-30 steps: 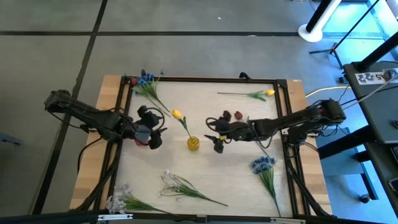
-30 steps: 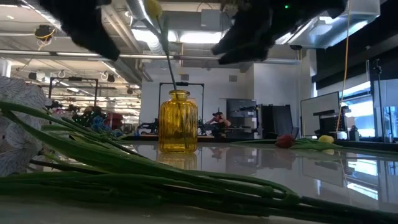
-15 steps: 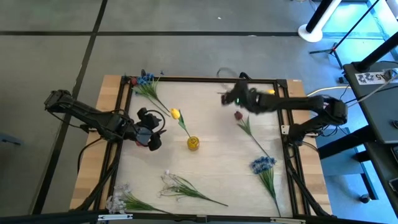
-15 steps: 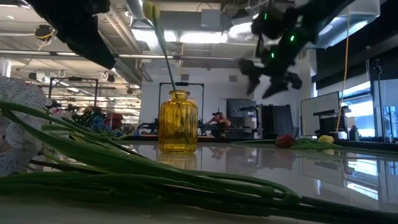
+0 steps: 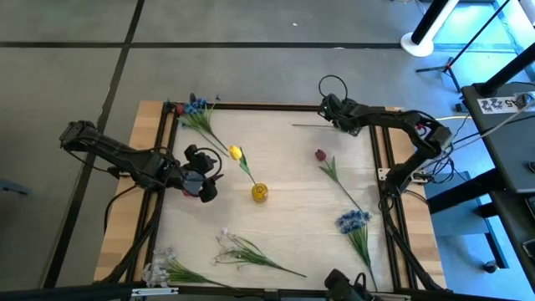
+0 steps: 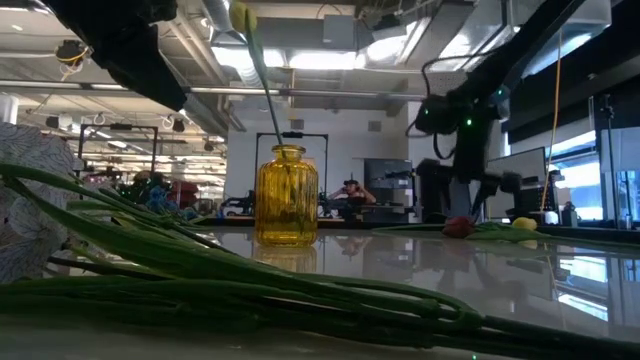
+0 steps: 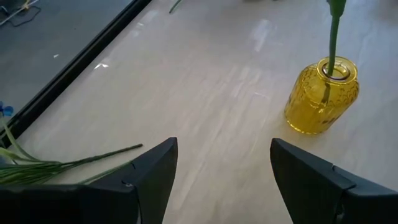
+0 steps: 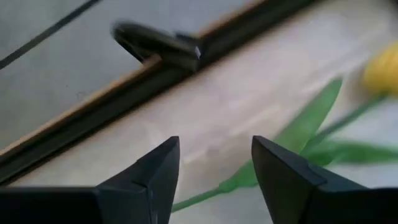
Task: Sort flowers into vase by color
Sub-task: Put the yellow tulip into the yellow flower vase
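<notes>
A yellow glass vase stands mid-table with one yellow tulip stuck in it by its stem; it also shows in the left wrist view. My left gripper is open and empty, to the left of the vase. My right gripper is open at the far edge, above a second yellow tulip's stem. In the right wrist view its fingers stand either side of that tulip's leaf, with the yellow head beyond. A dark red bud lies right of the vase.
Blue blooms lie at the far left corner and near right. White sprigs lie along the near edge, another at the near left corner. A dark frame rail runs along the far edge, close to my right gripper.
My right gripper has swung from mid-table beside the vase down and toward the table's far edge, and now stands over the yellow tulip lying there. The dark red bud, which the arm partly covered, lies in the open.
</notes>
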